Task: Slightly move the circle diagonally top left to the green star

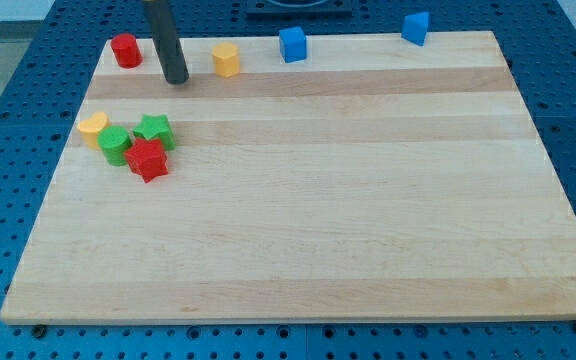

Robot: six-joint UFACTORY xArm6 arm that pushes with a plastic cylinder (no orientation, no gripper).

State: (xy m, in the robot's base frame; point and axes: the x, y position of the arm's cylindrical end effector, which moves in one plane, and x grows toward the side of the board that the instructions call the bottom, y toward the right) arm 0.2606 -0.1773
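A green circle block [116, 144] lies at the board's left, touching the green star [155, 130] on its right. A red star [148, 160] sits just below both, and a yellow heart-like block [93, 126] touches the green circle's upper left. A red cylinder [125, 50] stands at the top left corner. My tip [176, 80] is down on the board near the top left, between the red cylinder and a yellow hexagon block [227, 59], well above the green star and touching no block.
A blue cube [292, 44] sits on the top edge near the middle. A blue triangular block [416, 28] sits at the top right edge. The wooden board [348, 220] lies on a blue perforated table.
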